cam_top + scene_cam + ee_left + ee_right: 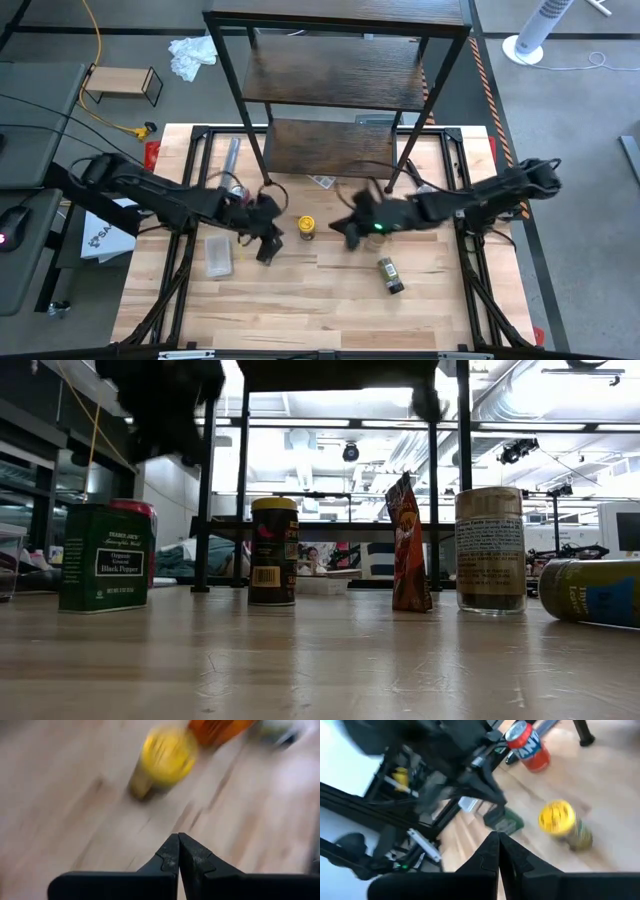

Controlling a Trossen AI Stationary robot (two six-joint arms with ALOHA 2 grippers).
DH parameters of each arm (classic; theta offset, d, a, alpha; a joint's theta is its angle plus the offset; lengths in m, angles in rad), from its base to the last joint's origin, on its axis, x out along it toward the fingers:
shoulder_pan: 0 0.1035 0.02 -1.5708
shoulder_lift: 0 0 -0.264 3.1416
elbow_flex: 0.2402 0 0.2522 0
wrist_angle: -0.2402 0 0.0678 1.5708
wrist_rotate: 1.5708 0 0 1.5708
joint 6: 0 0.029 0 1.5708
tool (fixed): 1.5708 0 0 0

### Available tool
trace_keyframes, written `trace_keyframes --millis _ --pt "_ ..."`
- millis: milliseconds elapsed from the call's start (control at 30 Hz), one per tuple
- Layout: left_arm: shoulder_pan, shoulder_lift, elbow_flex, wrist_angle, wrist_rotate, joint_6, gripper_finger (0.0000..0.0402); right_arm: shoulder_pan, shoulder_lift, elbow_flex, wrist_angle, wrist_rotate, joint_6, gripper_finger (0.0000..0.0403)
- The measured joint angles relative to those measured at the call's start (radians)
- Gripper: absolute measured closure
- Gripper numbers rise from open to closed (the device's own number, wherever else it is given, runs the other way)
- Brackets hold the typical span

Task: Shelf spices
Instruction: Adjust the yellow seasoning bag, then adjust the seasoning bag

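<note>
Both arms raised over the counter, nothing held

Pale wood planks make up the counter [330,300], with grey floor around it. At the top centre of the high view the shelf [335,75] stands with its dark brown boards and thin black frame, its front legs planted on the counter's far edge.

From the left of the frame the left gripper [267,247] reaches toward the middle, fingers [170,857] pressed together and holding nothing. Just beside it on the right the yellow-lidded jar [306,227] stands upright near the centre. The right gripper [345,229] comes in from the right and ends just on the other side of that jar, fingers [492,852] also closed tight and empty.

Lower right of centre, the dark greenish jar [390,275] lies on its side. In the low view a green pepper tin [103,556] stands at the left, and a tan-lidded jar [490,548] stands upright to the right of an orange packet [406,545]. A red can [529,746] stands behind the left arm, near the shelf's leg. A flat clear plastic piece [218,254] lies at the left below that arm.
</note>
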Motion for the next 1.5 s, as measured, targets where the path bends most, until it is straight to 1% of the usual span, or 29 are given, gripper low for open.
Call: trace_keyframes --millis 67,133,233,300,367,433,500,567,700,833,1033,1133,1200,1300,1400,1500 --pt "0.003 -0.058 0.000 0.035 -0.026 0.024 0.0401 -0.053 0.075 0.078 -0.019 -0.063 -0.061 0.0403" --pt "0.002 -0.117 0.000 0.042 -0.066 0.026 0.0401 -0.095 0.150 0.170 -0.108 -0.108 -0.110 0.0403" --pt "0.001 -0.204 0.000 0.027 -0.134 -0.001 0.0401 -0.136 0.250 0.309 -0.402 -0.099 -0.139 0.0403" --pt "0.001 -0.248 0.000 -0.008 -0.175 -0.049 0.0401 -0.155 0.306 0.384 -0.581 -0.075 -0.123 0.0403" --pt "-0.003 -0.274 0.000 -0.037 -0.214 -0.072 0.0401 -0.174 0.356 0.429 -0.652 -0.087 -0.141 0.0403" --pt "-0.006 -0.287 0.000 -0.048 -0.241 -0.072 0.0401 -0.189 0.399 0.444 -0.647 -0.134 -0.165 0.0403" --pt "-0.006 -0.286 0.000 -0.050 -0.242 -0.069 0.0401 -0.198 0.440 0.445 -0.613 -0.167 -0.165 0.0403" --pt "-0.006 -0.279 0.000 -0.054 -0.238 -0.069 0.0401 -0.202 0.472 0.445 -0.580 -0.179 -0.146 0.0403" --pt "-0.020 -0.276 0.000 -0.052 -0.240 -0.064 0.0401 -0.202 0.508 0.444 -0.575 -0.166 -0.105 0.0403" --pt "-0.029 -0.276 0.000 -0.053 -0.241 -0.061 0.0401 -0.191 0.525 0.444 -0.533 -0.198 -0.101 0.0403" --pt "-0.038 -0.276 0.000 -0.053 -0.249 -0.043 0.0401 -0.152 0.561 0.443 -0.394 -0.264 -0.031 0.0403" --pt "-0.039 -0.276 0.000 -0.057 -0.250 -0.040 0.0401 -0.133 0.577 0.443 -0.281 -0.303 0.010 0.0403" --pt "-0.039 -0.277 0.000 -0.057 -0.251 -0.034 0.0401 -0.120 0.586 0.443 -0.192 -0.316 0.012 0.0403" --pt "-0.039 -0.276 0.000 -0.056 -0.251 -0.032 0.0401 -0.110 0.583 0.443 -0.139 -0.310 0.015 0.0403" --pt "-0.039 -0.277 0.000 -0.053 -0.250 -0.032 0.0401 -0.112 0.545 0.443 -0.193 -0.296 -0.049 0.0403" --pt "-0.041 -0.276 0.000 -0.052 -0.250 -0.030 0.0401 -0.120 0.468 0.443 -0.323 -0.270 -0.118 0.0403"
